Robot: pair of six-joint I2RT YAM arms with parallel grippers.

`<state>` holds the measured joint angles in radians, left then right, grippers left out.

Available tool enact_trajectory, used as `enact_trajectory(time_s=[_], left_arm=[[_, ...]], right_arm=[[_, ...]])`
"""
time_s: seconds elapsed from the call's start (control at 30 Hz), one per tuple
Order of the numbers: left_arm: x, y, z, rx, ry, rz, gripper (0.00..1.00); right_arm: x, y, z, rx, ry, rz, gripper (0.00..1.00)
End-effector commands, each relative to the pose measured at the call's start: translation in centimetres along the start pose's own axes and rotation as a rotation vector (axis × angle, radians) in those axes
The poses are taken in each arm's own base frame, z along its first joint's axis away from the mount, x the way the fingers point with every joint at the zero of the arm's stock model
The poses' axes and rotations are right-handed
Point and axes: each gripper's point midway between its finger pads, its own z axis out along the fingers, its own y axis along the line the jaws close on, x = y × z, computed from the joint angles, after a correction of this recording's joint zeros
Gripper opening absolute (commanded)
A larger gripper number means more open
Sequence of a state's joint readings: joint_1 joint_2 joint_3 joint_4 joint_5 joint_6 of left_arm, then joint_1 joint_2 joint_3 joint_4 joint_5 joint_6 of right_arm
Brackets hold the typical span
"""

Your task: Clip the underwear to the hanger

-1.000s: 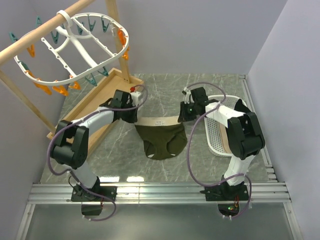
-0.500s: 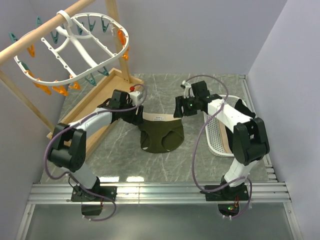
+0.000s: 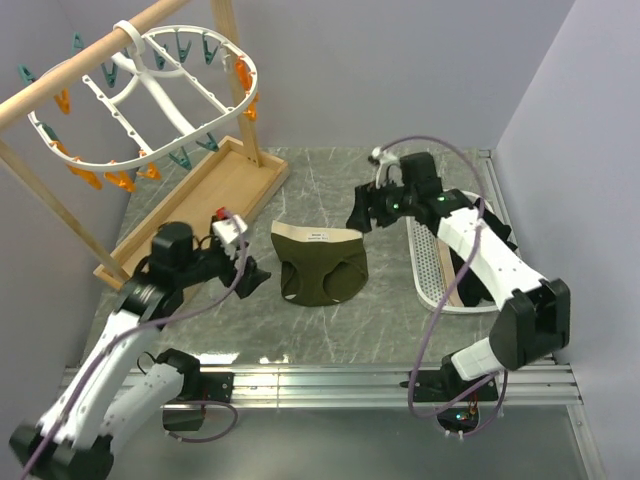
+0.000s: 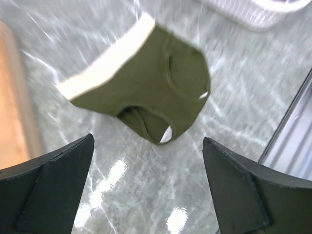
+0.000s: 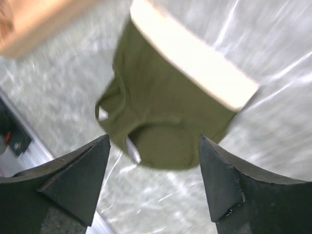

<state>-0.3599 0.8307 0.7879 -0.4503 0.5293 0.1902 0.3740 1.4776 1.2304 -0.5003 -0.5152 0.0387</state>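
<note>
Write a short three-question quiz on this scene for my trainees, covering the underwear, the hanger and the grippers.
1. True or false: the underwear lies on the table, held by neither gripper.
2. Where is the hanger? A: hanging from the wooden pole. B: lying on the table. C: under the underwear.
3. Fill in: the left gripper and the right gripper both stand ____.
Key: 1 true; 2 A; 3 open.

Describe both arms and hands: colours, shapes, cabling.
Left arm and right arm match: white links, black joints, a loose mauve cable along each. Left hand and right hand each carry two matte black wedge-shaped fingers. Small white box, red cap, at the left wrist.
</note>
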Motion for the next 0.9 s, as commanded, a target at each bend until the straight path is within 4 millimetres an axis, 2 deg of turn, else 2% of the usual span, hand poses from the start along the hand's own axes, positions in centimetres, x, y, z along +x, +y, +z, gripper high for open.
enact_trajectory(time_s=[0.0,0.03,0.13,0.17,0.27,0.3,0.33,0.4,0.43,0.5,0.53,0.63,0.67,0.7,0.73,0.77,0.8,0.83,0.87], left_arm=[[-3.0,-1.0,-3.7,-0.064,-0.096,-0.009,0.99],[-5.1,-1.2,-5.7,-0.107,-0.152,-0.009,0.99],[-8.2,-0.5,-8.8,-0.23,-0.23,-0.081,0.99],[-8.7,-0.3,-9.3,-0.254,-0.242,-0.128,0.99],[-10.3,1.8,-11.4,-0.411,-0.291,-0.278,0.99],[-11.1,1.6,-12.2,-0.406,-0.323,-0.28,0.99],[-12.6,1.6,-13.4,-0.417,-0.381,-0.271,0.99],[-14.2,1.3,-15.3,-0.434,-0.473,-0.289,0.99],[-15.2,1.3,-16.1,-0.447,-0.516,-0.298,0.99],[-15.8,1.8,-17.4,-0.494,-0.563,-0.368,0.99],[-16.1,2.5,-18.5,-0.544,-0.598,-0.395,0.99],[-16.1,2.6,-20.1,-0.585,-0.692,-0.478,0.99],[-15.9,3.1,-20.8,-0.631,-0.717,-0.496,0.99],[-15.6,3.0,-21.4,-0.649,-0.752,-0.53,0.99],[-15.3,3.6,-22.2,-0.706,-0.776,-0.548,0.98],[-15.2,3.6,-22.6,-0.721,-0.793,-0.567,0.98],[-15.4,3.2,-23.2,-0.736,-0.81,-0.568,0.97],[-15.5,3.5,-24.1,-0.791,-0.833,-0.567,0.97],[-15.6,3.4,-24.6,-0.809,-0.843,-0.574,0.97]], right_arm=[[-6.5,1.5,-4.7,0.022,-0.196,-0.183,0.81],[-7.9,1.8,-5.9,0.042,-0.231,-0.217,0.83],[-10.4,2.5,-8.0,0.065,-0.283,-0.327,0.89],[-10.9,2.8,-8.4,0.062,-0.298,-0.353,0.89],[-13.4,4.9,-9.5,0.007,-0.387,-0.431,0.91],[-14.7,6.3,-9.8,-0.025,-0.438,-0.445,0.91],[-15.3,7.4,-9.8,-0.053,-0.466,-0.454,0.91],[-16.9,9.6,-9.8,-0.107,-0.545,-0.467,0.91],[-16.9,11.7,-9.3,-0.153,-0.56,-0.487,0.91],[-17.6,14.3,-8.9,-0.198,-0.617,-0.525,0.91],[-17.1,16.7,-8.0,-0.249,-0.618,-0.548,0.91],[-17.9,19.8,-7.3,-0.311,-0.703,-0.576,0.91],[-17.7,21.4,-7.0,-0.351,-0.72,-0.571,0.91],[-18.5,22.5,-7.3,-0.366,-0.777,-0.577,0.91],[-18.6,23.0,-6.2,-0.378,-0.773,-0.576,0.9],[-18.4,24.7,-5.8,-0.411,-0.777,-0.578,0.91],[-19.2,25.3,-5.0,-0.411,-0.803,-0.575,0.91],[-19.6,26.0,-4.7,-0.416,-0.817,-0.572,0.9],[-19.8,27.7,-4.8,-0.442,-0.84,-0.581,0.9]])
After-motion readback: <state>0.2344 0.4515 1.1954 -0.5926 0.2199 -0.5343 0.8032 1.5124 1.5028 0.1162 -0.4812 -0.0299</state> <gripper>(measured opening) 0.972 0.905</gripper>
